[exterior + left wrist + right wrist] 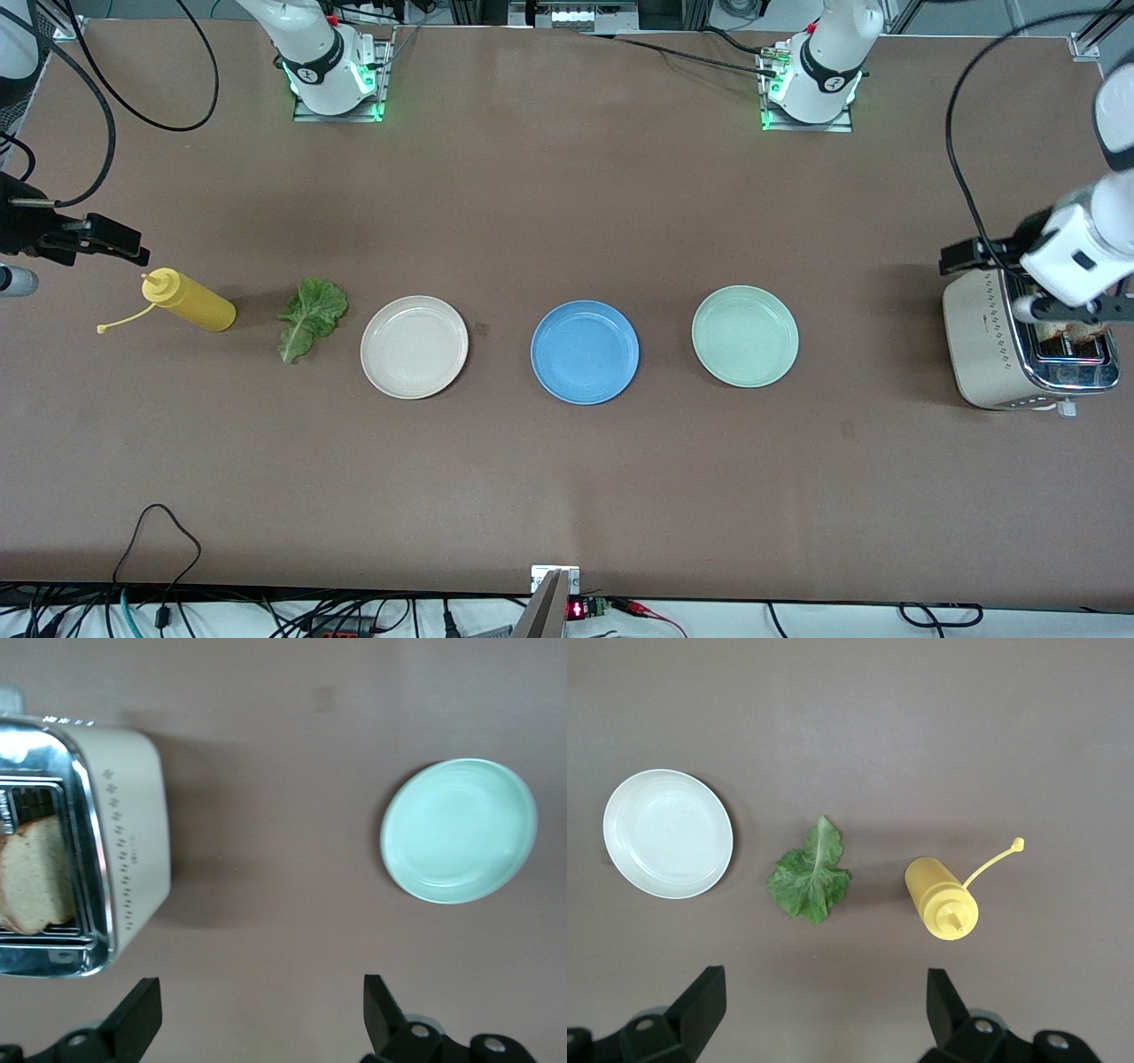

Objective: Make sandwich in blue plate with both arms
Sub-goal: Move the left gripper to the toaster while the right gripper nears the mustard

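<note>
Nearest the front camera: blue plate [585, 352], bare, mid-table between cream plate [414, 346] and mint-green plate [745, 336], all in one row. Toward the right arm's end, lettuce leaf [310, 317] flat beside the cream plate, then yellow squeeze bottle [189, 300] — cap off, dangling on its tether. At the left arm's end, toaster [1019, 347] with bread slice [34, 875] standing in a slot. Left gripper [260, 1014] over the table beside the toaster, jaws spread wide, holding nothing. Right gripper [824, 1014] above the table beside the bottle — likewise parted and empty.

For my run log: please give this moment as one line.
left pincer: open, over table by toaster | right pincer: open, above table by mustard bottle | bread: in toaster | lettuce: on table | blue plate: bare
</note>
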